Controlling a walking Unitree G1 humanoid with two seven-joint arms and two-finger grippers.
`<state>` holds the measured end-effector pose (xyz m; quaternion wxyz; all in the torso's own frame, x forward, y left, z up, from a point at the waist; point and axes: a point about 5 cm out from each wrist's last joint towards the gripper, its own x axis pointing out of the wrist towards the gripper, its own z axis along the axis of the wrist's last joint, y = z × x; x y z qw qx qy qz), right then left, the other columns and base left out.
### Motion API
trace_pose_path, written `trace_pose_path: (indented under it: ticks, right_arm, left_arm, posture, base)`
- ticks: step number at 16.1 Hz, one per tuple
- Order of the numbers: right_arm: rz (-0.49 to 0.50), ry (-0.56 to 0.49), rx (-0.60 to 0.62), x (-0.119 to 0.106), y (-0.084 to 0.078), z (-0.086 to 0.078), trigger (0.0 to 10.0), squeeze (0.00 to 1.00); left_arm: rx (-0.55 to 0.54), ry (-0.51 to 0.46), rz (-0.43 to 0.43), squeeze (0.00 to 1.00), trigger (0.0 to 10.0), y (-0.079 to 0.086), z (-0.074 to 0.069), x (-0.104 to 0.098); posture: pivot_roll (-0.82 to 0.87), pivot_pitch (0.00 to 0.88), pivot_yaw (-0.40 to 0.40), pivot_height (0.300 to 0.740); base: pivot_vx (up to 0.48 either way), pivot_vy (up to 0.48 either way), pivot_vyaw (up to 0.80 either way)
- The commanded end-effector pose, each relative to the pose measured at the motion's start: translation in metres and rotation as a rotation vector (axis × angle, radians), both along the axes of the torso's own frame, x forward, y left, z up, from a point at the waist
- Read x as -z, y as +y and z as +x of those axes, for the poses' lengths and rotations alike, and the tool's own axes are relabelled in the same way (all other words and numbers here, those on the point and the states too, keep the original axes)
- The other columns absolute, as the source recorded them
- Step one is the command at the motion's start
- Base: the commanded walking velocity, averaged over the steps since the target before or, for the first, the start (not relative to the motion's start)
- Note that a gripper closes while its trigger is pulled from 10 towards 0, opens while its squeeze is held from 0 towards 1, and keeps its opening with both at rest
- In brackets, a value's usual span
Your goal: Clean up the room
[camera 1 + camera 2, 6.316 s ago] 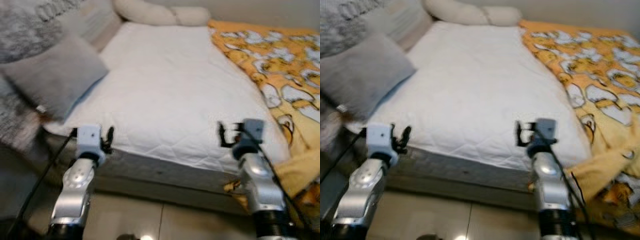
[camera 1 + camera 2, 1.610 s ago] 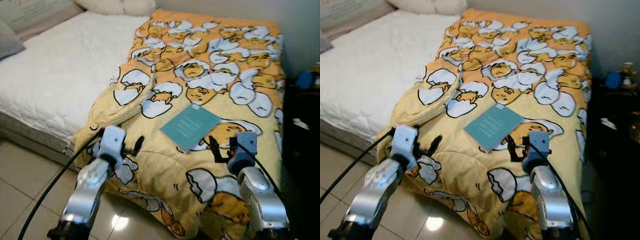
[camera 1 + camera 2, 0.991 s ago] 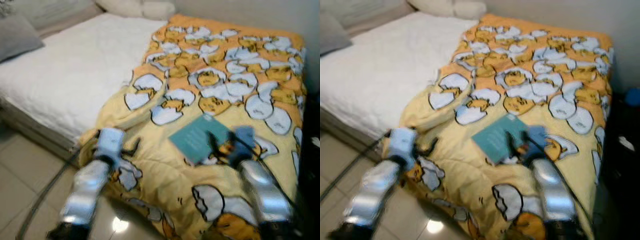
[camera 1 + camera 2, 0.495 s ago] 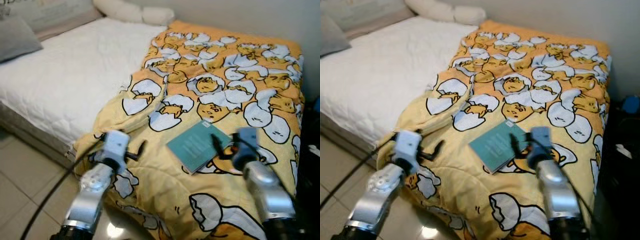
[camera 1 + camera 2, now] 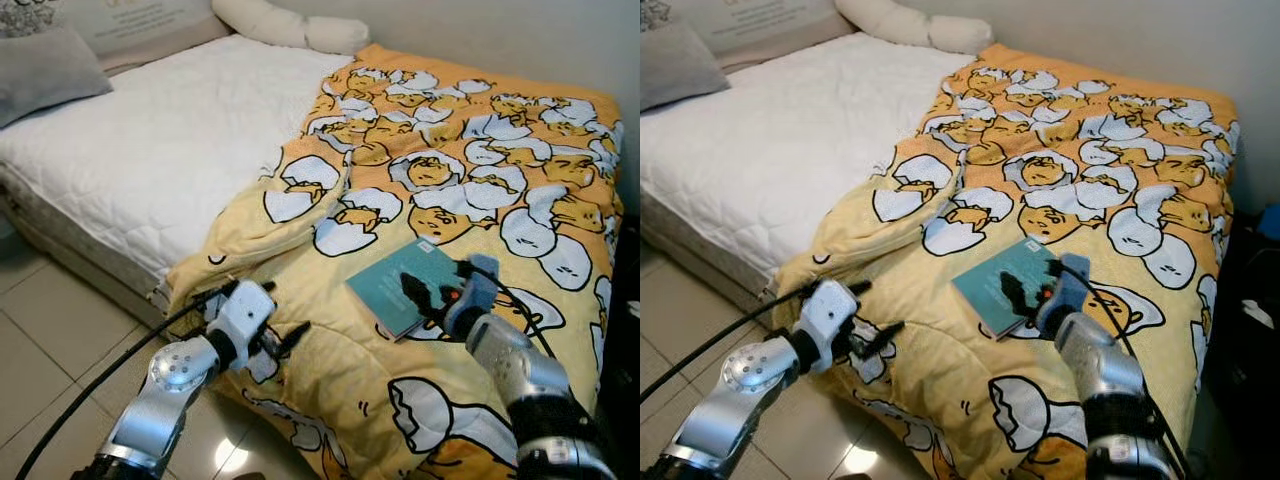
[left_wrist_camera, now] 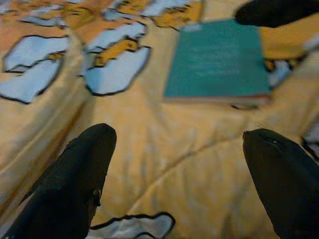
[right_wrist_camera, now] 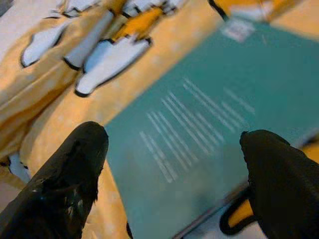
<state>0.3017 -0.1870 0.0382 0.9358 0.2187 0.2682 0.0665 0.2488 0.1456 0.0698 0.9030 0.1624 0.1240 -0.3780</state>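
We see a thin teal book (image 5: 408, 284) with faint pale print on its cover, lying closed and flat on the yellow egg-patterned blanket (image 5: 470, 170) near the bed's (image 5: 150, 150) foot.

Head eyes overlook the bed (image 5: 180, 150); wrist views share the book (image 6: 219, 59).

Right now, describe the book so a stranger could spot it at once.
Start at the bed; its right half is covered by a yellow blanket printed with cartoon eggs. Near the blanket's foot end, under the right gripper, lies the book: flat, plain teal, the one solid-coloured rectangle on that pattern.
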Motion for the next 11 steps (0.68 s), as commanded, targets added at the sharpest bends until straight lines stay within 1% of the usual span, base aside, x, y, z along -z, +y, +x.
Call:
trace_pose_path:
  ticks: [1, 2, 3, 4, 5, 8, 11]
  right_arm:
    - [0.041, 0.034, 0.053, 0.001, -0.008, 0.003, 10.0, 0.00]
    - [0.039, 0.040, 0.059, 0.002, -0.009, 0.003, 10.0, 0.00]
    - [0.045, 0.063, 0.061, 0.004, -0.010, 0.003, 10.0, 0.00]
    - [0.110, 0.096, 0.067, 0.006, -0.010, 0.002, 10.0, 0.00]
    - [0.155, 0.128, 0.063, 0.008, -0.009, 0.000, 10.0, 0.00]
    - [0.214, 0.212, 0.035, 0.020, -0.004, -0.008, 10.0, 0.00]
    - [0.239, 0.244, 0.066, 0.024, -0.006, -0.010, 10.0, 0.00]
  left_arm:
    - [0.100, 0.037, 0.029, 0.43, 10.0, -0.001, -0.009, 0.000]
    - [0.116, 0.047, 0.033, 0.42, 10.0, 0.000, -0.011, 0.001]
    - [0.157, 0.073, 0.039, 0.42, 10.0, 0.000, -0.016, 0.002]
    - [0.178, 0.089, 0.039, 0.42, 10.0, 0.000, -0.018, 0.002]
    - [0.186, 0.097, 0.034, 0.42, 10.0, -0.001, -0.019, 0.002]
    - [0.200, 0.110, 0.036, 0.42, 10.0, -0.002, -0.020, 0.002]
    - [0.205, 0.117, 0.040, 0.42, 10.0, -0.003, -0.021, 0.003]
  posture:
    - [0.01, 0.000, 0.006, 0.740]
    - [0.01, 0.000, 0.006, 0.740]
    - [0.00, 0.000, 0.001, 0.740]
    - [0.00, 0.000, -0.003, 0.740]
    - [0.00, 0.000, -0.003, 0.740]
    - [0.00, 0.000, -0.003, 0.740]
    - [0.00, 0.000, -0.012, 0.740]
  base:
    - [0.000, 0.000, 0.00]
    - [0.000, 0.000, 0.00]
    - [0.000, 0.000, 0.00]
    - [0.000, 0.000, 0.00]
    - [0.000, 0.000, 0.00]
    - [0.000, 0.000, 0.00]
    - [0.000, 0.000, 0.00]
